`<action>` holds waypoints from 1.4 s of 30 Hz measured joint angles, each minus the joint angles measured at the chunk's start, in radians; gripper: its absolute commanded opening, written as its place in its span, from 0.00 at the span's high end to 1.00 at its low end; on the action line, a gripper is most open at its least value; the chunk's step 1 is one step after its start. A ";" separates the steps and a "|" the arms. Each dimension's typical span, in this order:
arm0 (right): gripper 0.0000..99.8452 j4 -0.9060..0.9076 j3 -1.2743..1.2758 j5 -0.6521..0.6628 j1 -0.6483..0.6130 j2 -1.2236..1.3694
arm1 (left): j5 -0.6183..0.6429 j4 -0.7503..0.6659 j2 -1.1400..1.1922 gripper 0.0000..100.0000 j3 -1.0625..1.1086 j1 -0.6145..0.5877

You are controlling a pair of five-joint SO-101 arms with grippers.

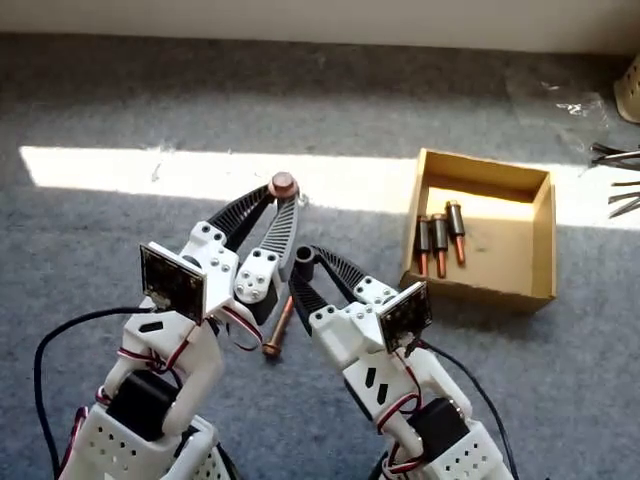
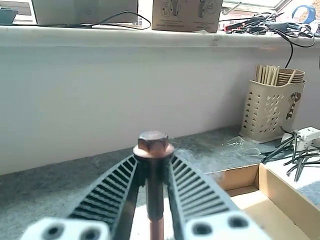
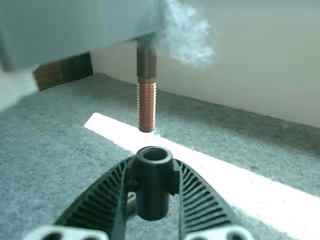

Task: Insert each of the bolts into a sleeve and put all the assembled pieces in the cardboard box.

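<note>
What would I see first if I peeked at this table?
Probably the shiny copper bolt, pinched head-up in the left gripper near the middle of the high view. Close beside it, the right gripper clutches a black sleeve with its open end up. Off on the right arm's side, a cardboard box already holds three assembled pieces.

I see: open carpet (image 1: 90,240) L of arms; loose bolt (image 1: 279,325) btwn arms, in way; cardboard box (image 1: 476,287) walls R, floor R half free.
</note>
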 measured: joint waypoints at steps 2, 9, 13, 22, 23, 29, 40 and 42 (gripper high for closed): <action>1.00 0.000 0.000 0.000 0.000 0.000 | -0.002 0.000 0.000 0.99 0.000 -0.002; 1.00 0.000 0.000 0.063 0.000 0.000 | -0.002 0.000 -0.084 0.99 0.002 -0.003; 1.00 0.000 0.000 0.063 0.000 0.000 | 0.077 0.000 -0.138 0.99 0.002 -0.006; 1.00 0.000 0.000 0.063 0.000 0.000 | 0.112 0.020 -0.152 0.99 0.020 0.029; 1.00 0.000 0.000 0.063 0.000 0.000 | 0.112 0.020 -0.155 0.99 0.034 0.041; 1.00 0.000 0.000 0.072 0.000 0.000 | 0.112 0.020 -0.157 0.99 0.051 0.069; 1.00 0.000 0.000 0.149 0.000 0.000 | 0.112 0.026 -0.161 0.99 0.091 0.068; 1.00 0.000 0.000 0.152 0.000 0.000 | 0.112 0.026 -0.161 0.99 0.092 0.068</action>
